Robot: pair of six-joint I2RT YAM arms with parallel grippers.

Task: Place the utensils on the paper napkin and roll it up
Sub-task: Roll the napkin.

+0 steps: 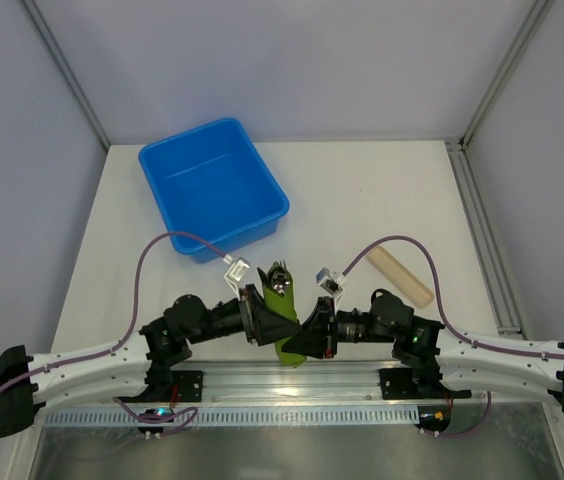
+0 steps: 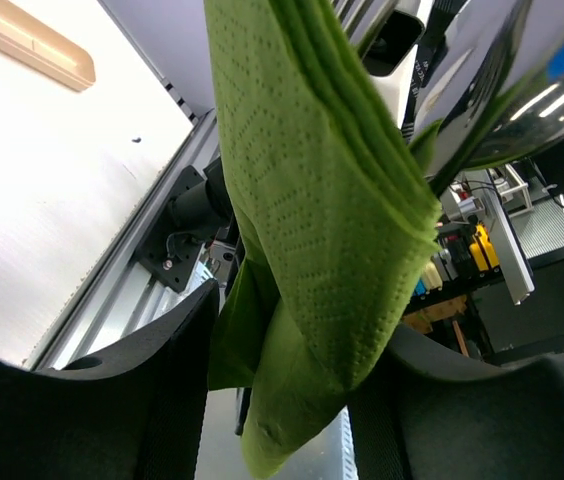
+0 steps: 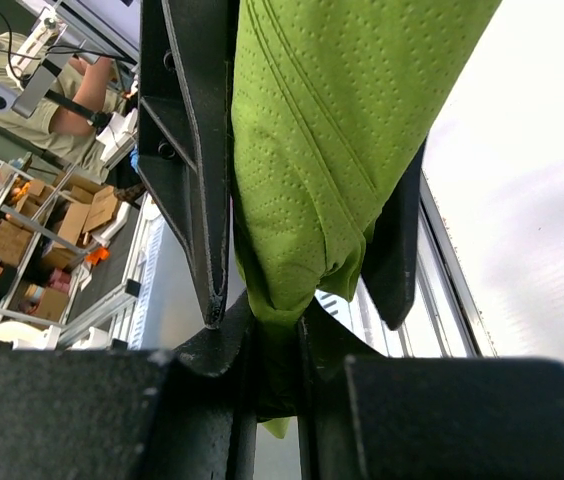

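Nearest the lens, dark fingers [image 3: 432, 420] of the right gripper [image 3: 277, 345], pinched tight on the near end of the paper napkin [image 3: 332, 150]. Green sheet already wrapped into a loose roll, held up off the worktop [image 1: 362, 190] at 6 o'clock, between the two wrists. Inside it, the utensils [image 1: 279, 286]: one shiny spoon bowl and fork tines poking out of the far end, at 12 o'clock of the roll; the rest hidden in the folds. Around the roll's middle, the left gripper [image 2: 302, 335], one finger either side of the green paper and close against it; pressing or merely flanking, impossible to tell.

By judgement: placing done, rolling well along, finishing the wrap in hand. Layers slack and gaping at the open end, so not a tidy bundle yet. Next move calling for a firm hold at one end, a turn of the other wrist to tighten the wrap, then a gentle lowering to the worktop without letting the metal slide out of the open end.

Containers: one blue bin [image 1: 187, 135] at 11 o'clock, well apart from the roll, nothing to be seen inside. Loose at 3 o'clock, beige tray [image 1: 399, 277], outside any container.
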